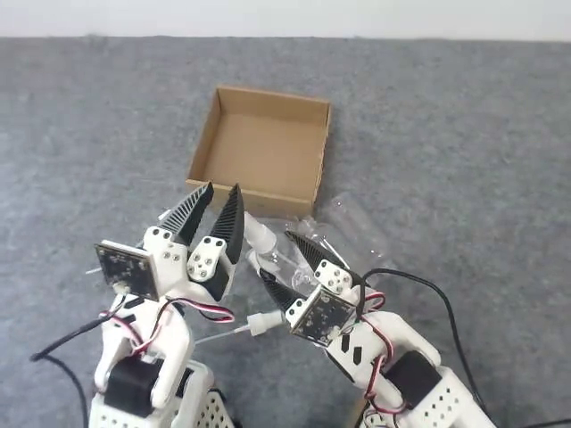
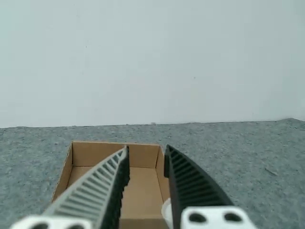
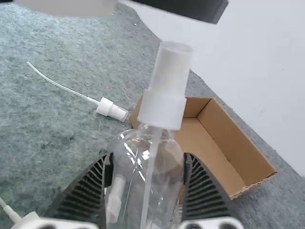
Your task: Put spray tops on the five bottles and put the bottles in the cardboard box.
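Spray-topped bottle (image 3: 143,183) — clamped inside the right pincer (image 3: 147,161).

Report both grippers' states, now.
Left gripper: open, jaws slightly apart, holding nothing.
Right gripper: closed on a clear bottle with its spray top on.

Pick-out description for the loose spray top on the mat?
Find the cardboard box on the grey mat, then look past the clear bottle in the right hand, away from the box. A white spray top lies there, thin dip tube trailing sideways. Unlike that bottle's top, it is fitted to nothing.
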Controlling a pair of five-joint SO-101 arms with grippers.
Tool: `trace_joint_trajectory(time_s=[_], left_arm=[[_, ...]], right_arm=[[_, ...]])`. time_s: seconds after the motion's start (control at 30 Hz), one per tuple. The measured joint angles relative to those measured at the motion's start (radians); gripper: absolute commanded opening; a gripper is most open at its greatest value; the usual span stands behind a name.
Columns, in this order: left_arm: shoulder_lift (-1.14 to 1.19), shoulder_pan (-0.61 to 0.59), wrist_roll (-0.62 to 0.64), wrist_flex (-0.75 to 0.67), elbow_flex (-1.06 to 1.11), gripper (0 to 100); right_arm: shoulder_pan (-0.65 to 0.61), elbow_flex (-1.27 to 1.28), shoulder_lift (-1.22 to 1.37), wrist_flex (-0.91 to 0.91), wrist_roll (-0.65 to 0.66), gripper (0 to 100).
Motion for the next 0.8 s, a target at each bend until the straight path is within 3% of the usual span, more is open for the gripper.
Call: trace_joint_trajectory(time_s=[0.43, 0.8], left_arm=[[0.0, 0.002, 0.005, 0.0, 0.012, 11], [0.0, 0.175, -0.155, 0.012, 0.029, 11]], right_arm=[[0.003, -0.04, 0.0, 0.0, 0.0, 0.7], [0.005, -0.04, 0.002, 0.017, 0.0, 0.7]])
